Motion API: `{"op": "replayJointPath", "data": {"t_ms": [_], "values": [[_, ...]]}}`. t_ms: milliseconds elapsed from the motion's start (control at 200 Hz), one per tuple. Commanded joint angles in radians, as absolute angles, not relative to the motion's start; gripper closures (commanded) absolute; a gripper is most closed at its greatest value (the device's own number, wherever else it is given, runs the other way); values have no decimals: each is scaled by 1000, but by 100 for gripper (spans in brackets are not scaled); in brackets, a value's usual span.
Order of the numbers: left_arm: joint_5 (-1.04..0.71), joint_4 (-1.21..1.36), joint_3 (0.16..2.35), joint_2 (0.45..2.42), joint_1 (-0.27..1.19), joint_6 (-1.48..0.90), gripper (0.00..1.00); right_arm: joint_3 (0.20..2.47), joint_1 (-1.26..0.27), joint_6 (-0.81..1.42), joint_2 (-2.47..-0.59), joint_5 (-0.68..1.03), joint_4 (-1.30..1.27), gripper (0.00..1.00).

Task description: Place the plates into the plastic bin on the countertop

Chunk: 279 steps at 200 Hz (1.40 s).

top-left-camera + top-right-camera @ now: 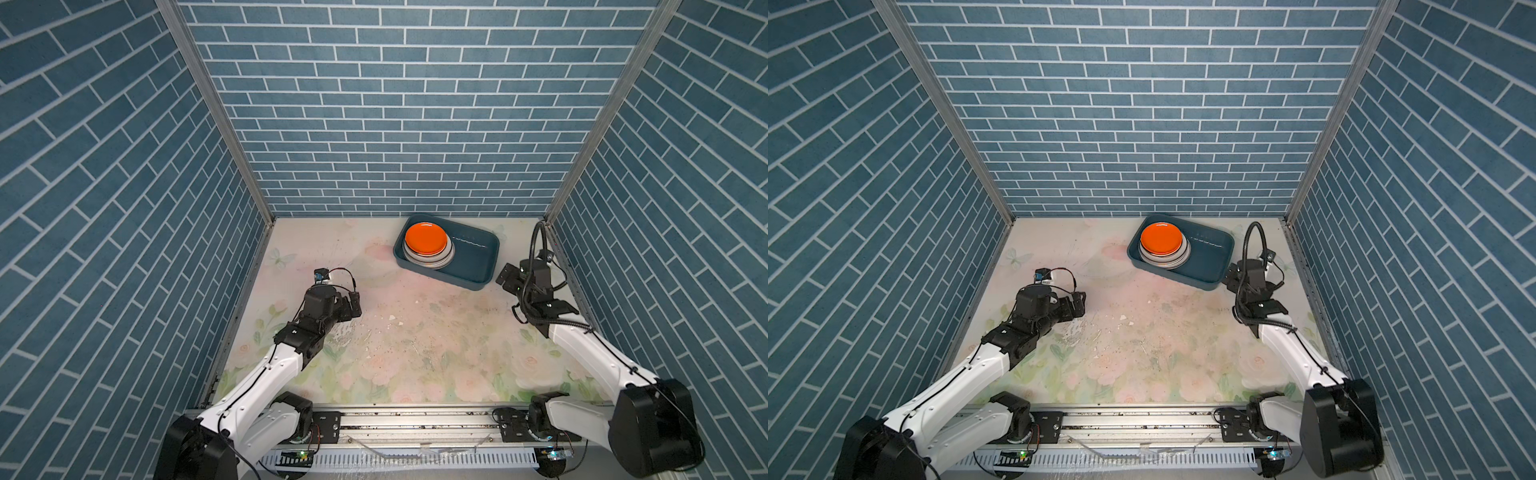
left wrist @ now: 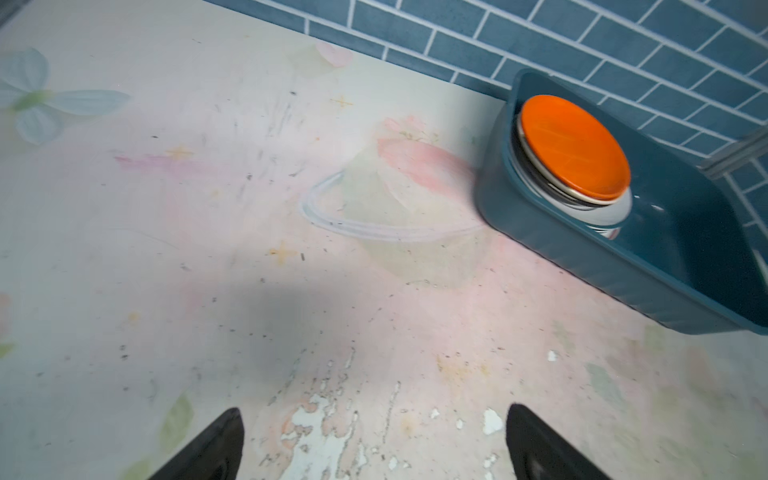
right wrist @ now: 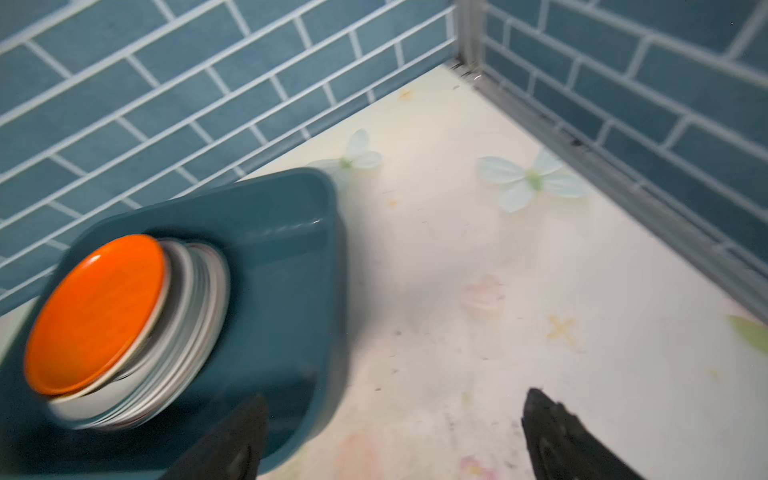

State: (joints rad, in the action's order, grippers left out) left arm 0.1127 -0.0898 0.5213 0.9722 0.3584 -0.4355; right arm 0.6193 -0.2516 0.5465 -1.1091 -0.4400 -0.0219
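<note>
Plates (image 1: 428, 261): one stack, standing inside the plastic bin (image 1: 451, 279) at its left end. An orange plate (image 1: 425, 238) lies on top. White and cream rims show beneath it, and the left wrist view shows a dark rim (image 2: 524, 164) among them. The number in the stack cannot be told. The right end of the bin holds nothing but bare floor.

Plastic bin: dark teal, low-walled, set on the far part of the countertop (image 1: 415, 332), right of centre and near the back brick-pattern wall (image 1: 395, 124). It sits skewed, its right end nearer than its left.

Right gripper (image 1: 508, 276): just beside the bin's near right corner. The right wrist view shows its fingers (image 3: 552, 419) spread wide with nothing between them. Contact with the bin wall cannot be told.

Left gripper (image 1: 352, 306): on the left of the countertop, well apart from the bin. Its fingers (image 2: 536, 436) stand wide apart and empty, over a scuffed patch with white flakes (image 2: 492, 420).

Countertop: no plate lies on it outside the bin.
</note>
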Motion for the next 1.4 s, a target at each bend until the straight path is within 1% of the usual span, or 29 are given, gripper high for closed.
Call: {"op": "replayJointPath", "data": {"t_ms": [0,95,195,260,330,385,480,550,620,685,745,805,875,915,1030,1090,1271,1391], "values": [[262,-124,541,952,333,-361,0,494,-247,355,-1011,-708,-289,2],[371,-99,521,916,325,-319,0,370,-238,213,-964,-779,-519,2],[471,-13,469,877,322,-257,0,267,-212,90,-993,-793,-733,2],[531,67,428,871,317,-228,0,238,-196,76,-1062,-821,-813,2],[559,163,384,879,307,-172,0,230,-183,76,-1146,-803,-843,2],[572,187,380,880,301,-142,0,226,-178,85,-1224,-790,-887,2],[578,292,338,872,300,-57,0,212,-176,58,-1349,-754,-1072,2],[582,489,225,871,301,12,0,211,-163,39,-1379,-704,-1111,1],[590,796,74,899,297,63,0,216,-140,50,-1429,-658,-1148,1],[623,987,-13,946,285,69,0,212,-126,44,-1484,-643,-1227,2],[623,1064,-37,973,281,94,1,228,-118,65,-1452,-616,-1140,1],[597,1008,-8,986,277,106,0,246,-90,81,-1450,-574,-1093,1],[528,949,35,1002,270,118,1,254,-62,110,-1429,-524,-1041,2],[513,976,38,1027,270,131,1,246,-40,123,-1430,-492,-1054,1],[492,1173,1,1136,268,154,1,236,32,174,-1415,-375,-1036,1],[478,1234,0,1182,268,169,0,237,47,185,-1413,-348,-1029,2],[402,1248,49,1269,268,221,0,249,64,173,-1430,-258,-1023,1],[408,1311,54,1325,268,241,0,266,75,152,-1466,-167,-1019,2]]}}
